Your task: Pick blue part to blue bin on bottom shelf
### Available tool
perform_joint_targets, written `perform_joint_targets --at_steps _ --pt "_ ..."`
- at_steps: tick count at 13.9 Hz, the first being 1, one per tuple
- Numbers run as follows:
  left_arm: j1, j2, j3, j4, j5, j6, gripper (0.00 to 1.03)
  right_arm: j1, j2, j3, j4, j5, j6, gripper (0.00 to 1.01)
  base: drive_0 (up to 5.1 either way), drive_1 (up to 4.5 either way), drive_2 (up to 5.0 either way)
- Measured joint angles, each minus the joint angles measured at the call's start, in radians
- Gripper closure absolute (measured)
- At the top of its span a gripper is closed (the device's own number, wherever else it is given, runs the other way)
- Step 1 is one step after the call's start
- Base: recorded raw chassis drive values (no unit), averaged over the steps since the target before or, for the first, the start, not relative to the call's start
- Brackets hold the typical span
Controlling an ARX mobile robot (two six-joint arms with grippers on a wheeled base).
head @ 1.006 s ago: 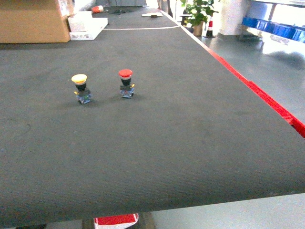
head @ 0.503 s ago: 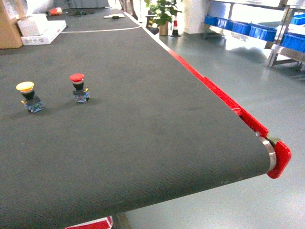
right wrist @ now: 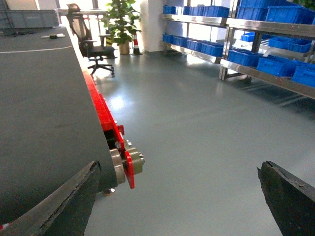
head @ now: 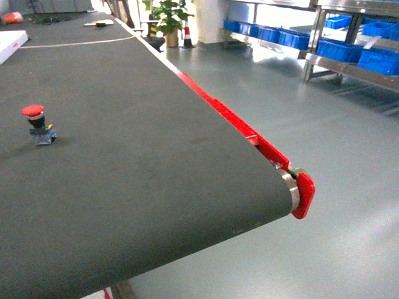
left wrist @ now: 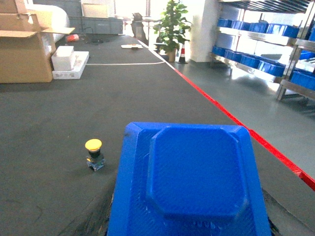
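Note:
The blue part [left wrist: 194,177], a broad moulded plastic piece with a raised octagonal centre, fills the lower half of the left wrist view. My left gripper [left wrist: 189,230] is shut on it, with only dark finger edges showing at its sides. Blue bins [head: 380,61] stand in rows on the low metal shelves across the floor, and more of these blue bins [right wrist: 275,65] show in the right wrist view. My right gripper [right wrist: 177,201] hangs open over the floor beside the belt's end, with nothing between its fingers. Neither gripper shows in the head view.
A red-capped push button [head: 38,123] stands on the black conveyor belt [head: 143,162], and a yellow-capped one [left wrist: 94,153] stands left of the blue part. The belt ends at a red end cap [head: 302,196]. Grey floor lies between belt and shelves. An office chair [right wrist: 91,46] is behind.
The head view has swung right: the yellow button has left it, the red button has slid to the left edge, and the belt's end and the shelves of bins have come into view.

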Motion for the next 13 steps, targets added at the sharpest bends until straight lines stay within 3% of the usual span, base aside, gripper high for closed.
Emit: perform_joint_targets --at_steps 13 --pt "0.0 0.0 0.0 0.0 0.0 0.0 0.59 0.0 0.0 0.0 0.0 0.0 0.0 0.03 -1.5 -1.54 -1.5"
